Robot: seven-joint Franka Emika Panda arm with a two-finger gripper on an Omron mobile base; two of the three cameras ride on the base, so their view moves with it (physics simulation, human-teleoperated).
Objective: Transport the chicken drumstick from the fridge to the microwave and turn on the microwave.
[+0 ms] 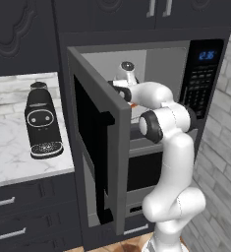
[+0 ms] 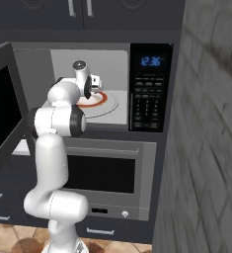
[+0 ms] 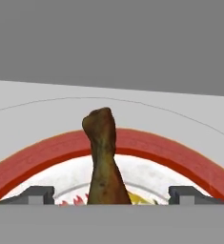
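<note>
Spread claw (image 3: 111, 194) flanks chicken drumstick (image 3: 103, 159) over red-rimmed plate (image 3: 180, 155) (inside microwave (image 2: 147, 89), beside marble counter (image 1: 9, 147)).

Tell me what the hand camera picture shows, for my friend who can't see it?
A brown chicken drumstick lies on a white plate with a red ring, inside the microwave. The gripper is open, one dark fingertip on each side of the drumstick.

The drumstick (image 3: 103, 157) looked rough and matt brown; the plate (image 3: 180, 157) smooth and glazed; the microwave (image 2: 148, 89) panel glossy black; the counter (image 1: 9, 142) polished marble.
</note>
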